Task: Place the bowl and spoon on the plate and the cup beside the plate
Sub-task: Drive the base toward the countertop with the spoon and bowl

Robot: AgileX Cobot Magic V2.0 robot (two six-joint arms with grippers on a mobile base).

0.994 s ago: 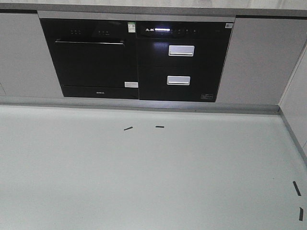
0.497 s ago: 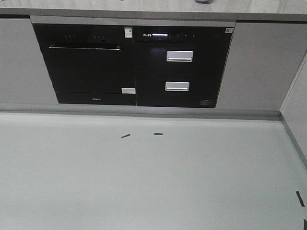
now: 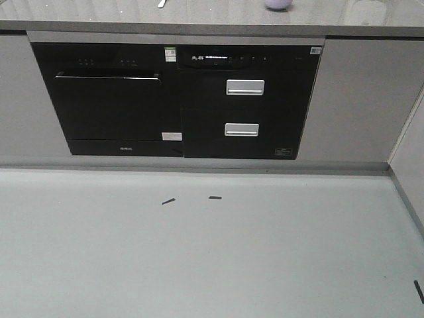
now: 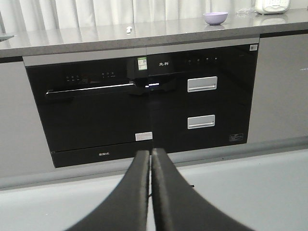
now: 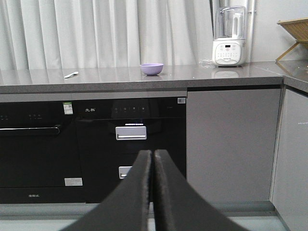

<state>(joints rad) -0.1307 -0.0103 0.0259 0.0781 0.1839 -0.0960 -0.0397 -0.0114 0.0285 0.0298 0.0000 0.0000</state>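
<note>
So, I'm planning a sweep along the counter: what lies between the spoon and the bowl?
Nothing: in the right wrist view the grey countertop is bare between the spoon and the bowl. The left wrist view shows the same.

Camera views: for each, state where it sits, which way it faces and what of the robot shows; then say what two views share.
Front: on the robot, facing forward and down at the floor and black appliances; no robot part shows.
Left wrist: on the left arm, facing the appliances; the shut left tool shows.
Right wrist: on the right arm, facing the counter and blender; the shut right tool shows.
Shared: both wrist views show the bowl and spoon on the counter.
</note>
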